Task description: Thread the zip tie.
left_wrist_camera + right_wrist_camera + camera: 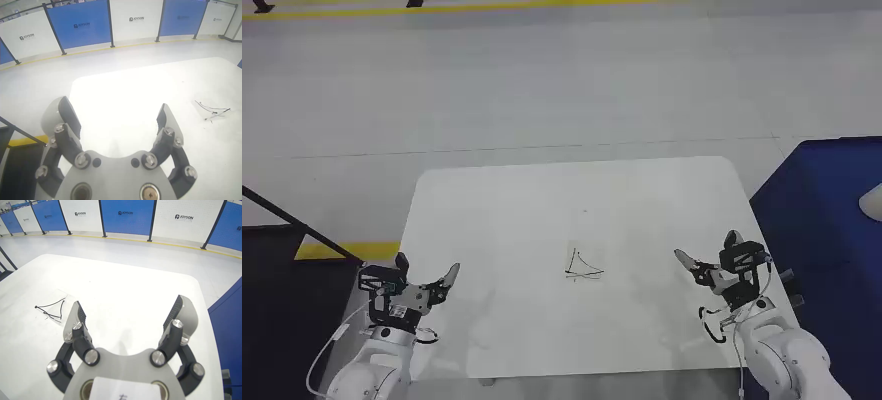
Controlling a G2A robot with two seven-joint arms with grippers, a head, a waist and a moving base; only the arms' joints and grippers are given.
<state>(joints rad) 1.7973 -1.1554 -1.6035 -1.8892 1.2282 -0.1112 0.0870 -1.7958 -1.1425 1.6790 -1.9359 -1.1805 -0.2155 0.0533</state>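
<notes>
Top view: the zip tie (584,266) lies near the middle of the table (502,210), its thin black strands crossing on a clear film (56,310). The left gripper (427,268) hovers at its 9 o'clock and the right gripper (705,247) at its 3 o'clock. Both are well apart from it, spread wide over bare tabletop. A blue panel (832,220) stands just beside the table at 3 o'clock.

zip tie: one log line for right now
zip tie: lying on table, ungrasped | left gripper: open, empty | right gripper: open, empty
</notes>
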